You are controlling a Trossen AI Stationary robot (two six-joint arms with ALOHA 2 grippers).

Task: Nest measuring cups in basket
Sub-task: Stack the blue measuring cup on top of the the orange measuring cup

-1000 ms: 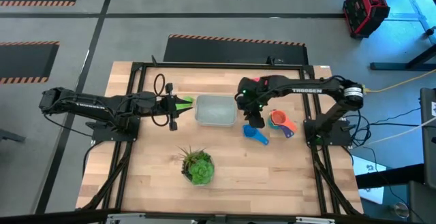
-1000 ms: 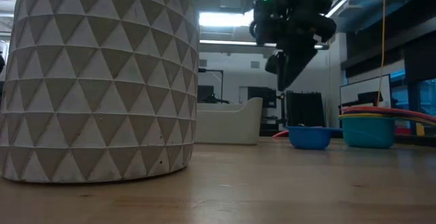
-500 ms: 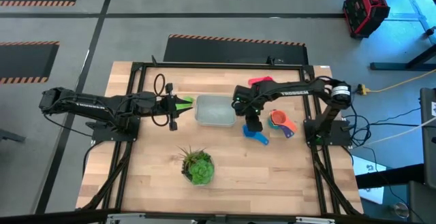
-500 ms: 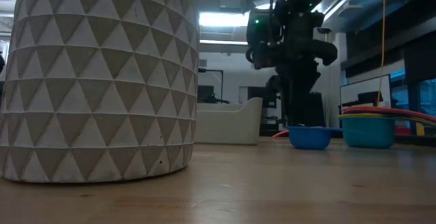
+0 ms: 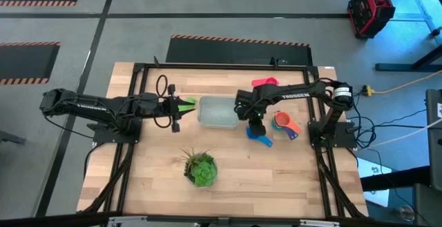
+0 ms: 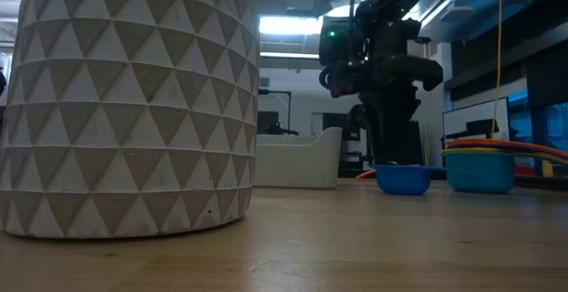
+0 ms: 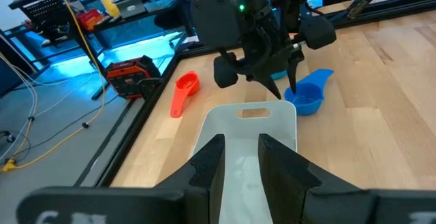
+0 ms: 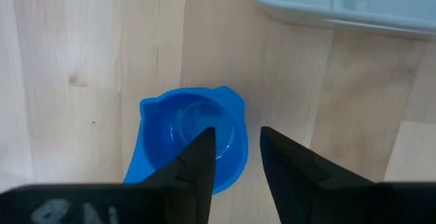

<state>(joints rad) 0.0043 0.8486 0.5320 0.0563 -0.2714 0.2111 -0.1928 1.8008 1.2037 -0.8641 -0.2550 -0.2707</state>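
Okay, starting from the blue cup (image 5: 261, 137): sitting upright on the table (image 5: 276, 179), at about 4 o'clock from the basket (image 5: 219, 113) and just beside it, handle pointing away toward 4 o'clock. Looks empty and light, so likely to skate on the wood if nudged.

Right gripper (image 5: 256, 125) directly above it, jaws narrowly apart, nothing held. From the right wrist view, one finger over the bowl and the other outside the rim on the basket side, so lined up to pinch the wall.

For a clean pick:
- Drop straight down, no sideways drift, or the cup slides toward the basket.
- Close only once both fingers sit well below the rim.
- Lift high enough to clear the basket wall, then travel toward 10 o'clock and set down flat.

Stack of other cups (image 5: 284, 124) at roughly 2 o'clock of the blue one, near but apart, so worth keeping the wrist from swinging that way. Red scoop (image 5: 264, 83) off at 2 o'clock of the basket, plant (image 5: 201, 170) at 7 o'clock.

Left gripper (image 5: 176, 105) waiting at 9 o'clock of the basket, jaws narrowly apart too.
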